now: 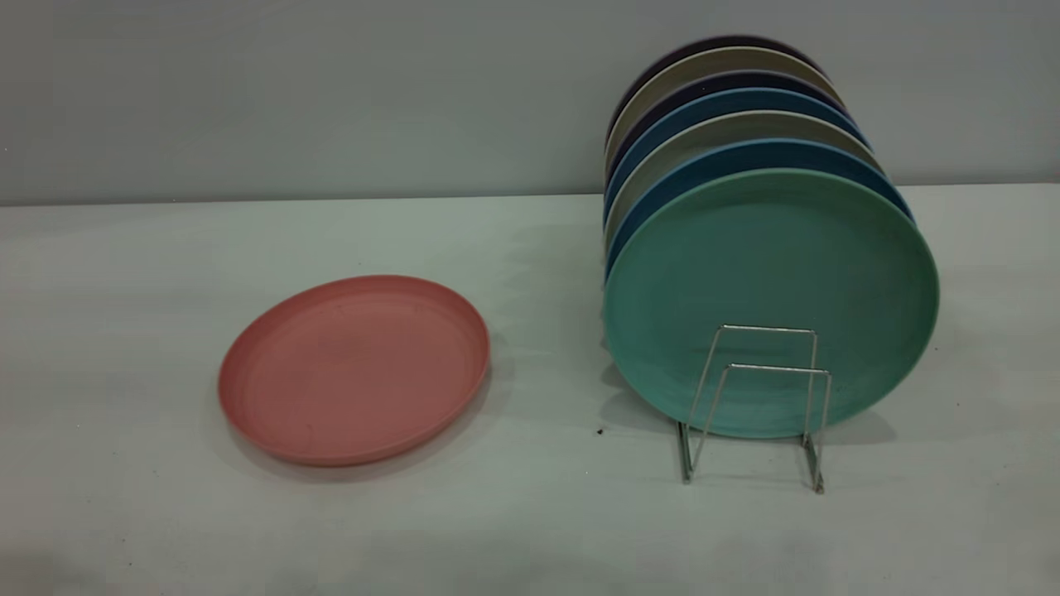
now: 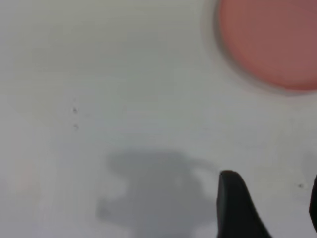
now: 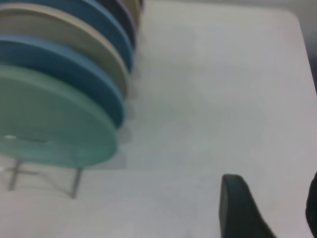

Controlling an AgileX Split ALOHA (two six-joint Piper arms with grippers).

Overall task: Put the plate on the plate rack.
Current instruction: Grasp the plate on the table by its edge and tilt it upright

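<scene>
The salmon-pink plate (image 1: 354, 368) lies flat on the white table, left of centre; part of it shows in the left wrist view (image 2: 270, 42). The silver wire plate rack (image 1: 758, 406) stands at the right, its two front loops bare; it shows in the right wrist view (image 3: 44, 178). Neither arm shows in the exterior view. My left gripper (image 2: 270, 186) hovers open and empty above bare table, apart from the pink plate. My right gripper (image 3: 270, 191) is open and empty above bare table beside the rack.
Several plates stand upright in the rack: a teal-green plate (image 1: 770, 302) in front, blue (image 1: 745, 161), beige and dark ones behind. A grey wall runs behind the table. The table's edge (image 3: 304, 44) shows in the right wrist view.
</scene>
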